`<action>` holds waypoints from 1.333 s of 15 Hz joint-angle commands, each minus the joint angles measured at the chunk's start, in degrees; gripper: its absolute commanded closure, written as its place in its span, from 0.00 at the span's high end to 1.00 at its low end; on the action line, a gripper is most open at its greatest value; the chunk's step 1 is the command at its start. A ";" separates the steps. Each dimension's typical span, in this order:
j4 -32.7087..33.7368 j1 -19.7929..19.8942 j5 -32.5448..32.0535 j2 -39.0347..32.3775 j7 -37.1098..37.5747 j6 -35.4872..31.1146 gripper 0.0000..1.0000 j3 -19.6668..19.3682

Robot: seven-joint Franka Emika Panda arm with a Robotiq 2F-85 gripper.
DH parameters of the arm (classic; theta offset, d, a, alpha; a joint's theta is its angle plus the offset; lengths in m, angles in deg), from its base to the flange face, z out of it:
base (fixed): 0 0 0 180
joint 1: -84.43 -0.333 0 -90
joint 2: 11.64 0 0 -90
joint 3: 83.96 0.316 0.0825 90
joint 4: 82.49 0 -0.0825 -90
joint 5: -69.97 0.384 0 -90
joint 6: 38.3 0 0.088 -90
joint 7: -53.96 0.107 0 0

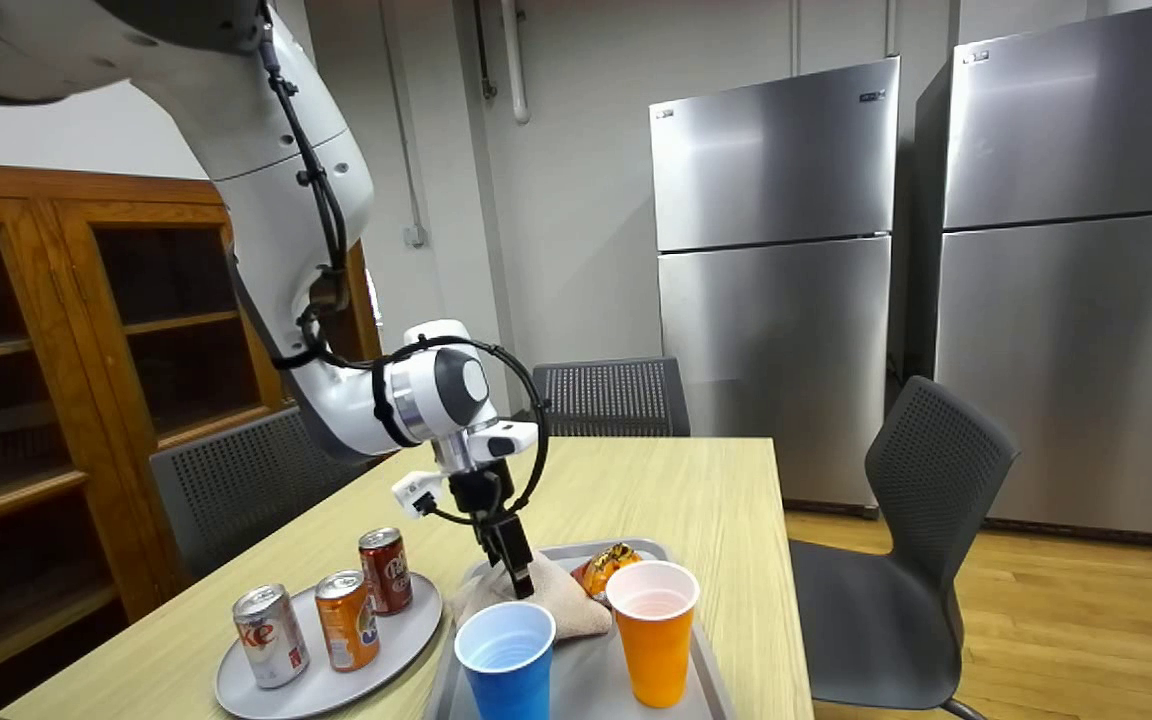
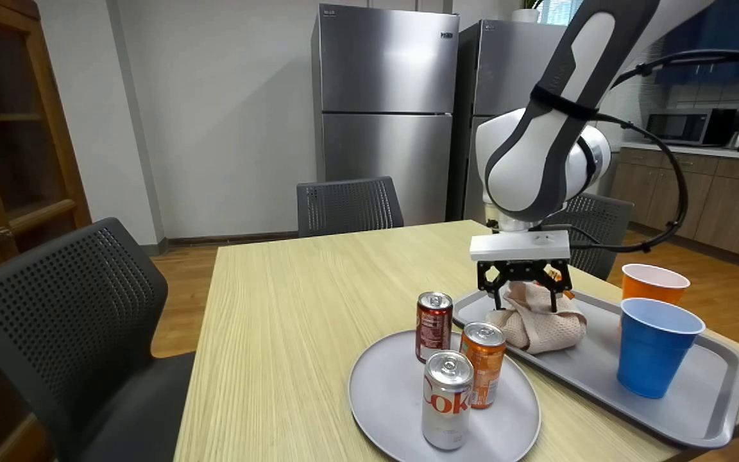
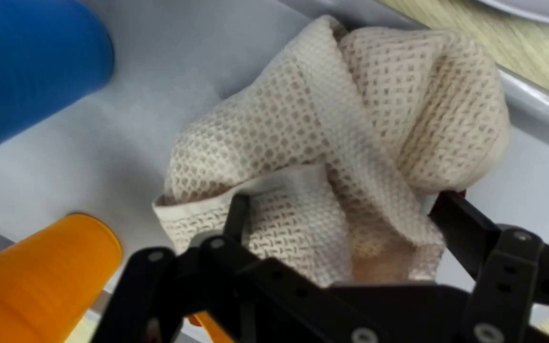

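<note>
A crumpled beige mesh cloth [image 3: 265, 128] lies heaped on the grey tray [image 3: 136, 119]. My gripper [image 3: 343, 199] is open above it, pointing down, its black fingers [image 2: 553, 301] spread wide with part of the cloth [image 2: 546, 330] in the gap between them. Whether the fingertips touch the fabric I cannot tell. On the same tray stand a blue cup [image 1: 511, 670] and an orange cup [image 1: 656, 640], both upright. Behind the cloth, a shiny orange packet [image 1: 604, 570] is partly hidden in an exterior view.
Beside the tray, a round grey plate [image 2: 382, 398] carries a silver Coke can [image 2: 448, 401], an orange can [image 2: 484, 366] and a dark red can [image 2: 433, 324]. Dark chairs [image 1: 896, 600] stand around the wooden table [image 2: 292, 333]. A cable [image 1: 541, 430] loops out beside the wrist.
</note>
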 commanded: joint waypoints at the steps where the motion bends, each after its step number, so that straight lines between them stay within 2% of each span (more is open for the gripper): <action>1: 2.29 -1.76 0.76 -2.45 1.52 1.33 1.00 -1.72; 3: 2.49 -1.89 1.22 -3.09 1.39 1.45 1.00 -1.88; 4: 2.57 -1.94 1.57 -3.30 1.35 1.50 0.75 -1.88; 6: 2.45 -1.90 2.33 -3.34 1.03 1.71 0.66 -1.66; 14: 0.25 -2.30 3.03 0.13 1.04 2.51 0.03 -2.47; 16: -0.73 -2.29 2.88 2.11 1.00 2.67 0.00 -2.68; 20: -2.00 -2.25 2.58 6.83 1.44 2.54 0.02 -2.43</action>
